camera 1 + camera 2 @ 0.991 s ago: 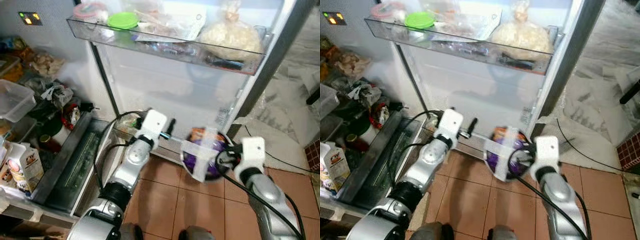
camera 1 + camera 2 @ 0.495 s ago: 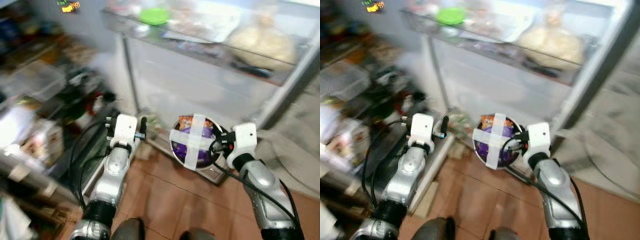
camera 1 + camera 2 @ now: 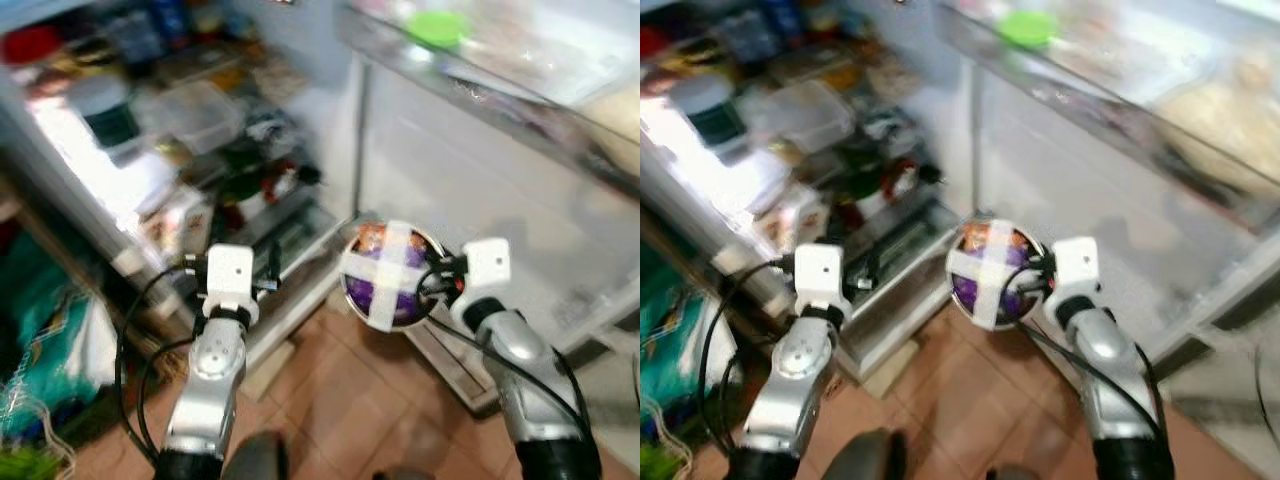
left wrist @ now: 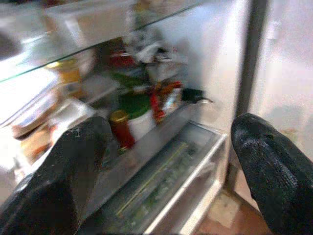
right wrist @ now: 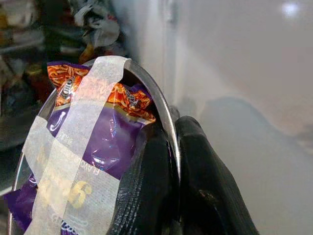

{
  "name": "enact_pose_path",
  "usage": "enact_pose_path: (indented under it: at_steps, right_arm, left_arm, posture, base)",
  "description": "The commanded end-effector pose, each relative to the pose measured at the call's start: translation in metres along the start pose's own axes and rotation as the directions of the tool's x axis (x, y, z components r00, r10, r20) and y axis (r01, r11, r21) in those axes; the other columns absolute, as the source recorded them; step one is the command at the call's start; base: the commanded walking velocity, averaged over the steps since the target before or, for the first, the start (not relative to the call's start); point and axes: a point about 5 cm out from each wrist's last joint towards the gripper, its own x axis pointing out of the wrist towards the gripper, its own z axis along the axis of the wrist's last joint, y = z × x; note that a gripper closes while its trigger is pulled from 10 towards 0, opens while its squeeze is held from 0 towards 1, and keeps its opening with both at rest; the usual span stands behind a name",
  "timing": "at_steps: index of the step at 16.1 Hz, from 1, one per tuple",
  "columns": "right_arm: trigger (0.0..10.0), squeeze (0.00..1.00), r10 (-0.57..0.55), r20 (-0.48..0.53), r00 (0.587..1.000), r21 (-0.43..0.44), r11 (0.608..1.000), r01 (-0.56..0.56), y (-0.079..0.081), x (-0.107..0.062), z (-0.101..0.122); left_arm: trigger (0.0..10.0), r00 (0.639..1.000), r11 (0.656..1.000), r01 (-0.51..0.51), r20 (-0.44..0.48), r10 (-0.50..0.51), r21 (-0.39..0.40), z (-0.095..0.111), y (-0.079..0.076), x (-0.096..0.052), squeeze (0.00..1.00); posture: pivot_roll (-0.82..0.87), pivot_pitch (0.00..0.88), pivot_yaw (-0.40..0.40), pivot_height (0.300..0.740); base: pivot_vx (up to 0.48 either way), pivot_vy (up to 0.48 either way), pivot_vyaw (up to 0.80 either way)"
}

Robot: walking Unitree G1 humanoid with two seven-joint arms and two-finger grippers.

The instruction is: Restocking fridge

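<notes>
The right gripper (image 5: 171, 161) pinches the rim of a metal bowl (image 3: 392, 276) (taped-in purple packet) before the fridge's lower shelf edge (image 3: 290, 262) — light, rigid, slippery rim; left gripper (image 4: 166, 166) spread, empty.

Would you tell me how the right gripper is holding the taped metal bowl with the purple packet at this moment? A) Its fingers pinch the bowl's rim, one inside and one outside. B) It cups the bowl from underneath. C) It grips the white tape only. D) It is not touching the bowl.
A: in the right wrist view, the right gripper has its fingers closed on either side of the metal bowl at the rim.
</notes>
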Motion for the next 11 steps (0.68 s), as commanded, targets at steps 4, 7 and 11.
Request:
enact_pose_path:
  at_steps: [4, 7, 11]
  right_arm:
    - [10.0, 0.00, 0.028, 0.088, 0.996, 0.016, 0.999, -0.029, 0.016, 0.016, 0.017]
    - [10.0, 0.00, 0.011, 0.104, 0.994, 0.036, 0.999, -0.015, 0.020, 0.021, 0.018]
    - [10.0, 0.00, 0.001, 0.106, 0.994, 0.039, 0.999, -0.005, 0.020, 0.021, 0.015]
  left_arm:
    - [10.0, 0.998, 0.999, -0.045, -0.042, 0.045, -0.017, -0.004, 0.016, -0.013, 0.00]
    - [10.0, 0.998, 0.999, -0.033, -0.058, 0.032, -0.020, -0.005, 0.020, -0.016, 0.00]
    - [10.0, 0.998, 1.000, 0.002, -0.060, -0.004, -0.031, -0.005, 0.019, -0.017, 0.00]
  posture:
    - [0.07, 0.057, -0.004, 0.740]
    - [0.08, 0.050, 0.011, 0.740]
    - [0.08, 0.047, 0.019, 0.740]
  base:
    - [0.000, 0.000, 0.77]
    - [0.000, 0.000, 0.77]
    - [0.000, 0.000, 0.78]
